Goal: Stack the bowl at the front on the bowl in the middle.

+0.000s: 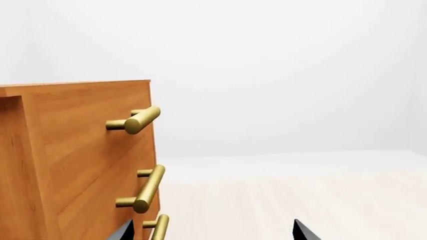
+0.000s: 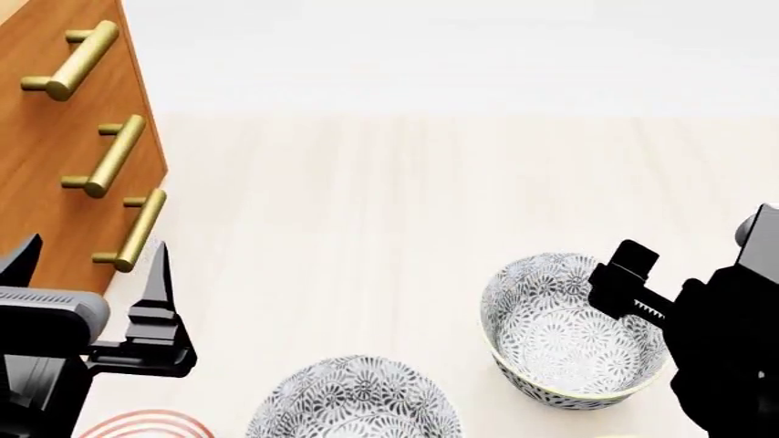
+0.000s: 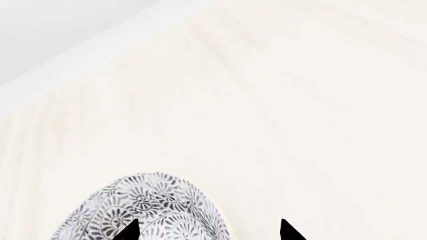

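- The right gripper [image 2: 623, 278] hung over the patterned bowl [image 2: 570, 330] at the right of the head view, its black body reaching in from the right edge and covering part of the bowl's right rim.
- In the right wrist view its two dark fingertips [image 3: 128, 231] stood apart, with that bowl's inside showing by one of them; whether either tip touched the rim could not be told.
- That bowl sat upright on the pale wooden tabletop [image 2: 365, 228], grey floral pattern inside and out, with a thin yellowish line at the base.
- The left gripper [image 2: 91, 292] was low at the left of the head view, its fingers spread and nothing between them.
- The left wrist view showed only the very tips of its fingers [image 1: 303, 232], well separated, over bare tabletop.
- Just behind the left gripper stood a wooden drawer cabinet [image 2: 49, 137] with three brass bar handles [image 2: 109, 157] down its front.
- A second patterned bowl [image 2: 353, 401] sat at the bottom edge of the head view, between the two grippers and apart from the first bowl.
- A red-ringed dish [image 2: 140, 426] peeked in at the bottom left corner, near the second bowl, mostly cut off.
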{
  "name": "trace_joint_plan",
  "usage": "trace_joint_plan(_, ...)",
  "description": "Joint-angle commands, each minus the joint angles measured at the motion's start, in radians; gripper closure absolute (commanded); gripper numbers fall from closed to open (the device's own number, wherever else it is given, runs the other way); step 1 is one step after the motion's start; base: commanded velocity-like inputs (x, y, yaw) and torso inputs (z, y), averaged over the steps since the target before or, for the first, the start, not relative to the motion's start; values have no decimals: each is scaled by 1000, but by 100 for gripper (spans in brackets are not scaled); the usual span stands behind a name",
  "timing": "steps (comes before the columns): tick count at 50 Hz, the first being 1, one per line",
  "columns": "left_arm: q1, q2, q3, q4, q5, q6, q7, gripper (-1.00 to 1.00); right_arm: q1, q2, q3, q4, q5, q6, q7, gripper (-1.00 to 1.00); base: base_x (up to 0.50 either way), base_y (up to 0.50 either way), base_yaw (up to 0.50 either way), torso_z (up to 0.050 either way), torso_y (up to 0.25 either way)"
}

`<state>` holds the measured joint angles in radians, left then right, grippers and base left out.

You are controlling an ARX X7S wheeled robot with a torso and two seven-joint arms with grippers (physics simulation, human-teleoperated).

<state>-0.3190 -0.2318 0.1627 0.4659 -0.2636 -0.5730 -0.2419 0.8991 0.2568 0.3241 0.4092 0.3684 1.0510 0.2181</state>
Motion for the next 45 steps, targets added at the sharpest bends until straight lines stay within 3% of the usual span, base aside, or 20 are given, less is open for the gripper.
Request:
trace_joint_plan(1, 0, -6, 4, -1, -3, 2, -4, -100, 5, 1, -6, 61, -3, -23, -8, -100, 0, 0, 0, 0, 0)
trace_joint_plan(45, -2, -22, 14, -1, -19, 8, -21, -100, 41, 19, -30, 340, -16, -78, -61, -100, 0, 0, 0, 0, 0)
